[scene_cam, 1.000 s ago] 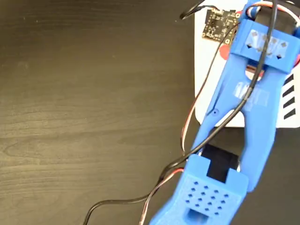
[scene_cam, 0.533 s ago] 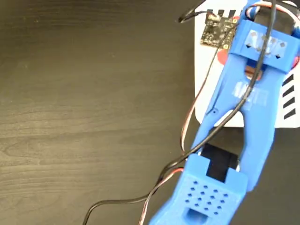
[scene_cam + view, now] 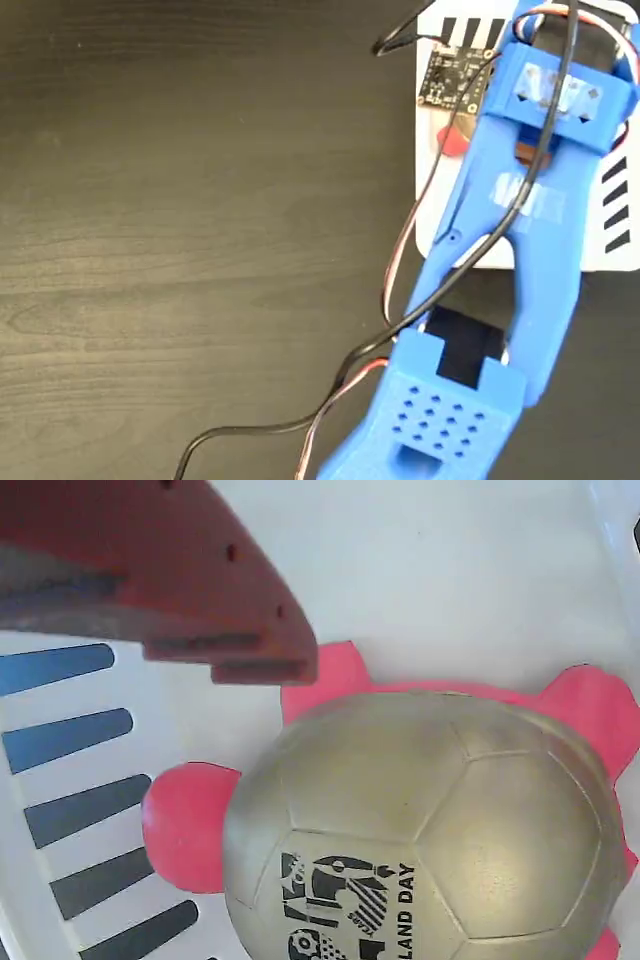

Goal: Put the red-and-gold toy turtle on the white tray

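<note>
Upper right of fixed view: arm sits over the tray and hides nearly all of the turtle; only a red bit pokes out left of the wrist.

Wrist view: turtle fills lower right, gold shell up, red feet spread on white tray floor, stripes just to its left. Looks like it's resting on the tray, so the placing is prob. done or nearly so.

Fingers: only one shows, upper left of wrist view, tip just beside a red foot and apparently off the shell. Other one is out of frame, so can't tell open vs closed.

Risks from here, my read:
- Finger tip is v. close to that foot. A sideways or tilted retreat could clip it and drag or flip the turtle.
- Shell is round and shiny, so a nudge prob. slides or rolls it toward the striped edge and maybe off onto the surface.
- If the hidden finger is touching, lifting too soon carries the turtle back up.
- Cable hangs slack beside the arm, over the tray edge; could snag on a swing back.

Safest bet: confirm fingers are spread wide, then go straight up before any lateral move.
</note>
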